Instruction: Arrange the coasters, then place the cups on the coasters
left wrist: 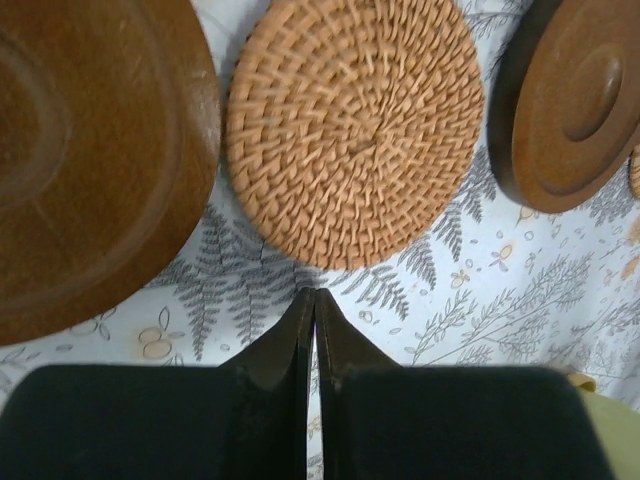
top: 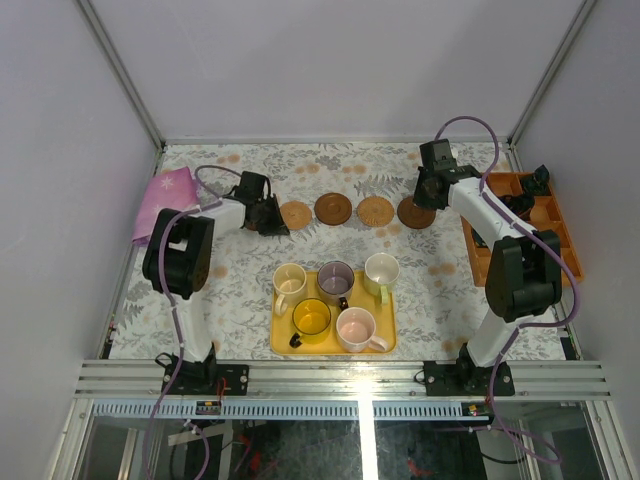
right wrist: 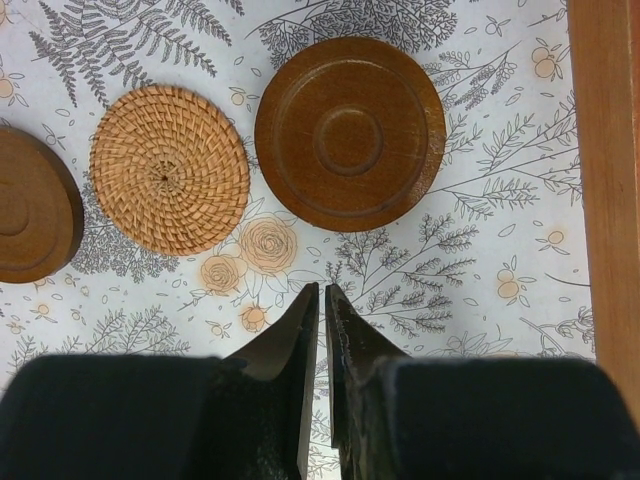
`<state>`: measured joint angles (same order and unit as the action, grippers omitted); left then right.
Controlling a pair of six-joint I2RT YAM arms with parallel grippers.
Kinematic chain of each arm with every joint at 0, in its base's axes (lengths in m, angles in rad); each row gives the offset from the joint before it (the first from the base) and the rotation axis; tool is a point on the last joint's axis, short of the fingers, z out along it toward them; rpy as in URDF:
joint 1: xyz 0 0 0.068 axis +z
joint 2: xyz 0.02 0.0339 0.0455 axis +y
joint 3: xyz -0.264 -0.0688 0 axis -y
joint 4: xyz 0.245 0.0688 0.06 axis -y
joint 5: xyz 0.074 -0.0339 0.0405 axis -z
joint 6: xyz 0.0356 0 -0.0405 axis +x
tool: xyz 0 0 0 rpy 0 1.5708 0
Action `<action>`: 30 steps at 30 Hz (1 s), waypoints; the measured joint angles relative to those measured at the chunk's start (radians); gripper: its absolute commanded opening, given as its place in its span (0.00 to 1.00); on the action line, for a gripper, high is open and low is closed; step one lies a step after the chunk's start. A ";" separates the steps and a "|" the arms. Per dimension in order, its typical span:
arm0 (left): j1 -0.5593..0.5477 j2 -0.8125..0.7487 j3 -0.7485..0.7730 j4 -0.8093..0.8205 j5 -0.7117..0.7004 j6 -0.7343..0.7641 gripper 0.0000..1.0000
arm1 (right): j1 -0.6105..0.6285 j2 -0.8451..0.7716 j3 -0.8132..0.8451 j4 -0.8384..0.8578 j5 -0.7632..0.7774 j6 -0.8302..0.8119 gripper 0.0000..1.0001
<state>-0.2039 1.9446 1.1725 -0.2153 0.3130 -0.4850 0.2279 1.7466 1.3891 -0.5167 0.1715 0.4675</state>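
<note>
1. Coasters lie in one row across the far half of the flowered table [top: 235, 290], well apart from the tray.
2. The yellow tray [top: 282, 345] sits near the arm bases and holds all five cups. At the right edge of the table stands an orange box [top: 475, 255], at the left edge a pink cloth [top: 165, 200].
3. The left gripper [left wrist: 315, 300] is at the left end of the row. Its fingers are pressed together and nothing is between them. In the left wrist view a big dark coaster [left wrist: 90, 170] lies ahead on the left. The first woven coaster [left wrist: 355, 130] lies straight ahead, its rim just beyond the fingertips. I cannot tell if they touch.
4. The right gripper [right wrist: 320, 295] is at the right end of the row. Only a thin slit remains between its fingers, and it grips nothing. The end dark coaster [right wrist: 350, 133] lies just ahead of the tips, clearly apart. The second woven coaster [right wrist: 168, 168] is ahead on the left.
5. Cups, back row: cream cup [top: 290, 280], grey-purple cup [top: 335, 277], pale green cup [top: 381, 272]. Front row: yellow cup [top: 311, 317], pink cup [top: 357, 328]. None stands on a coaster.
6. Between the two woven ones lies the middle dark coaster [top: 333, 209].
</note>
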 measured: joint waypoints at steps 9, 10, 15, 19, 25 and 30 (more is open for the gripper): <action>-0.001 0.054 0.063 0.023 0.006 -0.017 0.00 | 0.000 0.000 0.000 0.006 0.003 -0.005 0.12; -0.001 0.055 0.065 0.022 0.006 -0.017 0.00 | 0.000 0.000 0.000 0.006 0.003 -0.007 0.12; -0.001 0.058 0.067 0.026 0.006 -0.020 0.00 | 0.000 0.005 0.005 0.005 0.003 -0.016 0.12; -0.001 0.046 0.052 0.029 0.002 -0.020 0.00 | 0.000 0.006 0.008 0.005 0.003 -0.020 0.12; -0.001 0.022 0.024 0.027 -0.019 -0.019 0.00 | 0.000 0.006 0.008 0.006 0.003 -0.022 0.12; 0.005 0.011 0.014 0.022 -0.045 -0.019 0.00 | 0.000 0.006 0.008 0.006 0.002 -0.022 0.12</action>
<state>-0.1989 1.9556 1.1866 -0.1932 0.2680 -0.5037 0.2279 1.7527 1.3975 -0.5110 0.1738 0.4454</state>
